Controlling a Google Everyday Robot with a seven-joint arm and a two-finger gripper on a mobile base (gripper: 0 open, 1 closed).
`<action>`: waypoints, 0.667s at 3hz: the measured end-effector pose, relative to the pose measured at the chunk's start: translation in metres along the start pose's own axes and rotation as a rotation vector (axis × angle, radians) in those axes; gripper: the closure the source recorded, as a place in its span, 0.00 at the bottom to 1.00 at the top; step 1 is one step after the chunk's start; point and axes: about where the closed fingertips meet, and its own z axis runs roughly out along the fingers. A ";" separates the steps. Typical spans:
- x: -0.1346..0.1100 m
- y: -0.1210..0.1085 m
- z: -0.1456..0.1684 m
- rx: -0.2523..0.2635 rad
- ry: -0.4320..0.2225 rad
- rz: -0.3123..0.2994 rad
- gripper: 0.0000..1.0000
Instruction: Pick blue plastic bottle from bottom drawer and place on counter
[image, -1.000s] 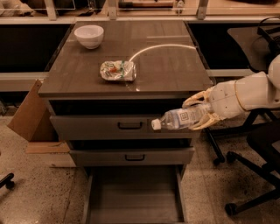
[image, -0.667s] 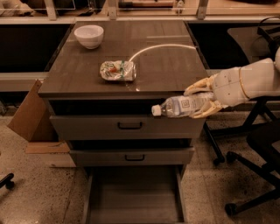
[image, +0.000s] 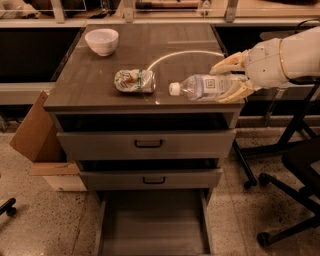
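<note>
Bottom drawer (image: 152, 232) sits pulled open, nearest the camera. Above it, over the worktop's (image: 95, 85) front right edge, the hand (image: 228, 81) is clamped round the blue plastic bottle (image: 205, 86), which lies sideways, cap pointing left at a drink can (image: 134, 80) just beside it. White bowl (image: 102, 41) is back left.

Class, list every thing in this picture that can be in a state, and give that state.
Gripper, shut on the bottle, over the counter near its right front.
Bottle, capped, on its side, held.
Bottom drawer, pulled open, nothing seen inside.
Upper two drawers, pushed in.
Bowl, upright.
Drink can, lying on its side.
</note>
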 end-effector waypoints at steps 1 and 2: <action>0.000 -0.002 0.001 0.002 0.000 -0.001 1.00; 0.001 -0.023 0.010 0.021 -0.001 -0.013 1.00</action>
